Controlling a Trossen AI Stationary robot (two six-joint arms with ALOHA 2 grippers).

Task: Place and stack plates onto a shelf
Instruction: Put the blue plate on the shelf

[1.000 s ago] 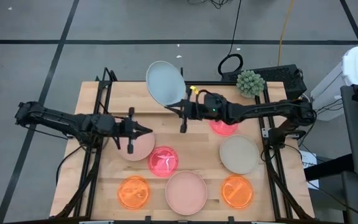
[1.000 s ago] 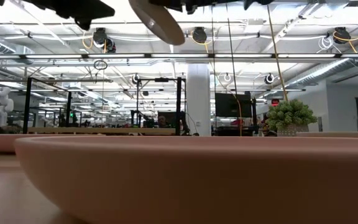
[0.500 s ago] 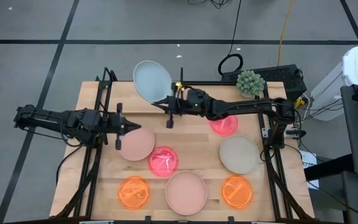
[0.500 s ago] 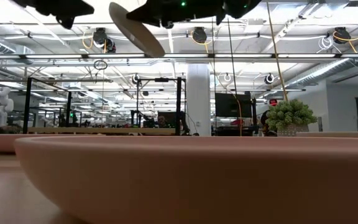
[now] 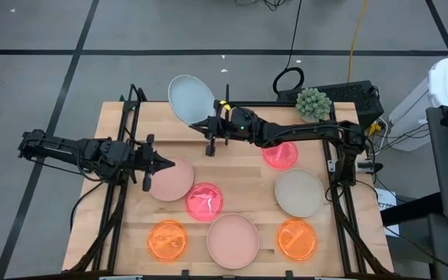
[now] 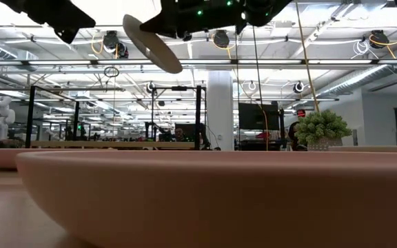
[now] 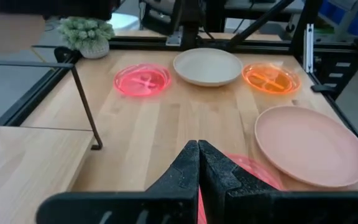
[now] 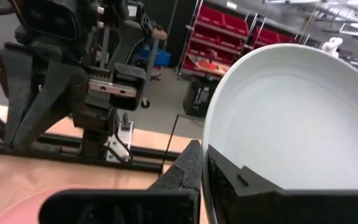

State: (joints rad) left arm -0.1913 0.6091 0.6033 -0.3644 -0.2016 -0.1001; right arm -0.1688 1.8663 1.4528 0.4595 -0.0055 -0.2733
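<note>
My right gripper (image 5: 202, 125) reaches in from the table's right and is shut on a light-blue plate (image 5: 191, 99), held high over the shelf (image 5: 278, 124), a light-wood plank in a black frame along the far edge. The low view shows that plate (image 6: 151, 43) tilted in the air. My left gripper (image 5: 169, 163) is shut and empty, raised above a pale-pink plate (image 5: 171, 180). Flat on the tabletop lie two neon pink plates (image 5: 204, 201) (image 5: 280, 155), a beige one (image 5: 299, 193), two orange ones (image 5: 167, 239) (image 5: 296, 238) and a second pale-pink one (image 5: 233, 239). My right gripper pinches the light-blue plate at its rim (image 8: 206, 134), one finger (image 8: 229, 177) on the hollow inner face and the other (image 8: 188, 165) on the back. The fingers come level from the table's right. The plate is lifted clear and tilted, with its hollow side up.
A small potted plant (image 5: 313, 103) stands at the far right corner beside the shelf. Thin black shelf posts (image 7: 84, 102) rise from the plank's edge. Black arm frames run along the table's left and right sides (image 5: 341, 194). Bare wood lies between the shelf and the plates.
My right gripper has carried the light-blue plate toward the table's left, along the far edge above the shelf, and kept it tilted. My left gripper has drawn back slightly toward the table's left and stayed shut.
</note>
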